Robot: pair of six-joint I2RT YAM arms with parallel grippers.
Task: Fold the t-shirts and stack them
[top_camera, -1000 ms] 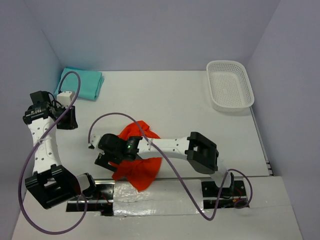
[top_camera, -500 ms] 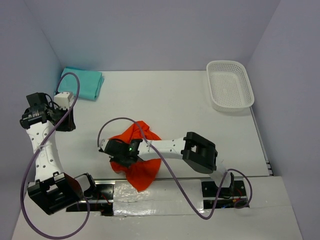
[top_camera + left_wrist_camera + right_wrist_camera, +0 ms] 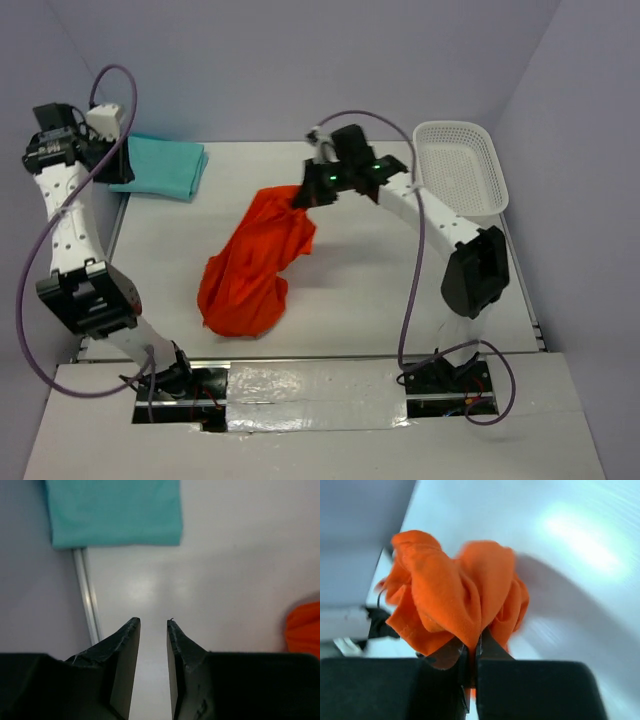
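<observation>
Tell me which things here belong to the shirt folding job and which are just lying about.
Job: orange t-shirt, pinched in the right pincer; folded teal t-shirt.
Lying about: white mesh basket.

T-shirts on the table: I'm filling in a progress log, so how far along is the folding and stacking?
Done: the folded teal cloth t-shirt lies at the far left corner of the white table. In hand: the right gripper, shut on the bright orange cloth t-shirt, lifts one end; the rest lies crumpled on the table. The left gripper hangs open, empty. Left: folding and stacking the orange one.
</observation>
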